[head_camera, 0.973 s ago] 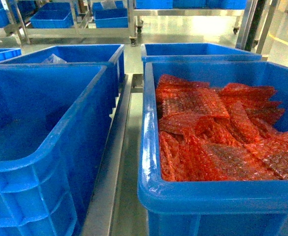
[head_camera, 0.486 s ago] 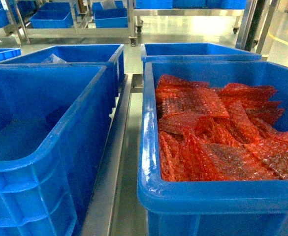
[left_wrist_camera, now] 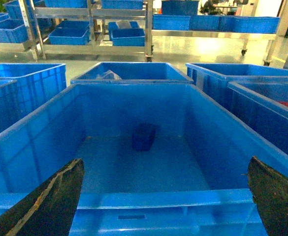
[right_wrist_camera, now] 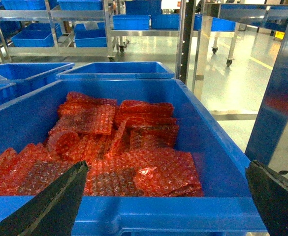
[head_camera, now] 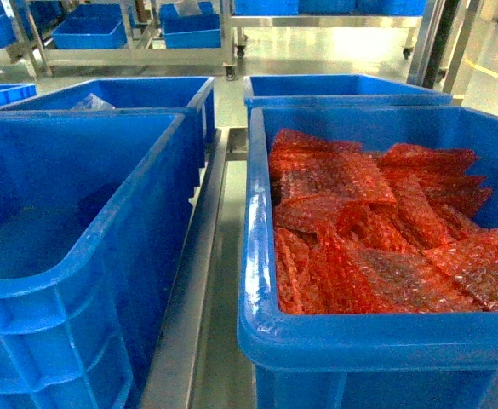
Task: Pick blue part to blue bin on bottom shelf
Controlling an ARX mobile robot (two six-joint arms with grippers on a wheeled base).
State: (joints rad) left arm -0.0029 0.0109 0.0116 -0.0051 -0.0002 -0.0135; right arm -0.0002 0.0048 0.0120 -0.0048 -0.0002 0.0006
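The left gripper [left_wrist_camera: 166,196] hangs spread wide over the near rim of a big blue bin [left_wrist_camera: 40,132], gripping nothing; its 2 dark fingers [left_wrist_camera: 50,201] frame the view. The blue part [left_wrist_camera: 144,136], a small dark-blue block, sits on that bin's floor close to the far wall. The right gripper [right_wrist_camera: 166,196] is likewise wide apart and bare above the near edge of a neighbouring crate [right_wrist_camera: 208,142] heaped with red bubble-wrap bags [right_wrist_camera: 114,147].

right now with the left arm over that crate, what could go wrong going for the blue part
The blue part is nearly the same colour as the crate floor, so it may be easy to mislocate. It sits deep near the far wall, so the open left gripper might clip the near rim reaching down.
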